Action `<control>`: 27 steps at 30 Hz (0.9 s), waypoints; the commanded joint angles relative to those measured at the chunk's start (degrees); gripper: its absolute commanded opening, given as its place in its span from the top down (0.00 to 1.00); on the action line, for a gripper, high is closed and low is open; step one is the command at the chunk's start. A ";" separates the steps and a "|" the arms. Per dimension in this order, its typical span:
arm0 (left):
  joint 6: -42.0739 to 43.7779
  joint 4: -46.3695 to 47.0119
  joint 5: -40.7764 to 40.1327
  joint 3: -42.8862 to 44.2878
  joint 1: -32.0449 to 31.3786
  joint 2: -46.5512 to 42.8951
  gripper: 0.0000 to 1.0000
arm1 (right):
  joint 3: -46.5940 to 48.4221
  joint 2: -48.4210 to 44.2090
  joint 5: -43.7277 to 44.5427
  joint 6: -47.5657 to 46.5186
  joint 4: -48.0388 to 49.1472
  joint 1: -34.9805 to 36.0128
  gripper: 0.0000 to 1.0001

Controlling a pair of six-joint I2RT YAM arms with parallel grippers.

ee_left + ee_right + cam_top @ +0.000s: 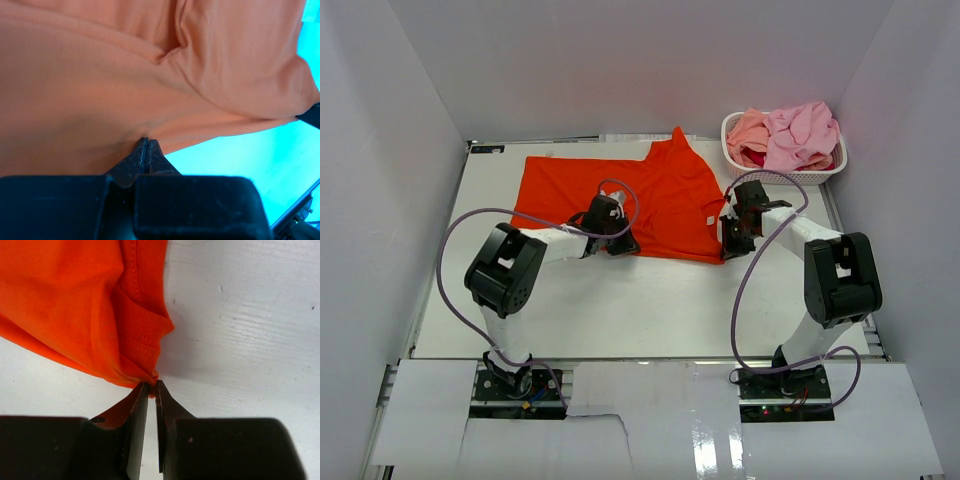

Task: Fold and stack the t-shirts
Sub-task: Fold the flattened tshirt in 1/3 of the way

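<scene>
The orange-red t-shirt (pixel 660 195) lies spread across the far middle of the table (pixel 620 310), one sleeve peaking toward the back wall and its near hem running slantwise. The left gripper (pixel 617 240) sits low on that near hem; its fingers (pixel 135 160) are pressed tight together with the cloth's edge pinched at their tips. The left arm's elbow stands raised over the table's left side and the forearm slopes down and rightward to the shirt. The right gripper (pixel 732 238) is at the shirt's near right corner. Its fingers (pixel 172 410) stand a sliver apart, the bunched hem meeting their tips — whether it is nipped there cannot be told. The right elbow rises beside the table's right edge, forearm angled leftward. Behind it, a white basket (pixel 790 176) holds a light pink shirt (pixel 805 135) and a salmon-peach shirt (pixel 748 133).
</scene>
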 commanded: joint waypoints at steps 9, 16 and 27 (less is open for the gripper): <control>1.40 -6.77 0.16 -0.73 0.11 -4.34 1.00 | 0.64 -0.73 -3.78 -0.84 -0.82 -0.90 0.63; 1.31 -7.74 1.48 2.43 0.11 -4.87 1.00 | 3.89 -3.10 -3.69 -0.49 -3.81 -1.43 0.24; 2.80 -17.75 -1.68 12.18 1.16 -8.99 1.00 | -2.43 -4.07 -22.40 3.54 5.50 -7.93 0.16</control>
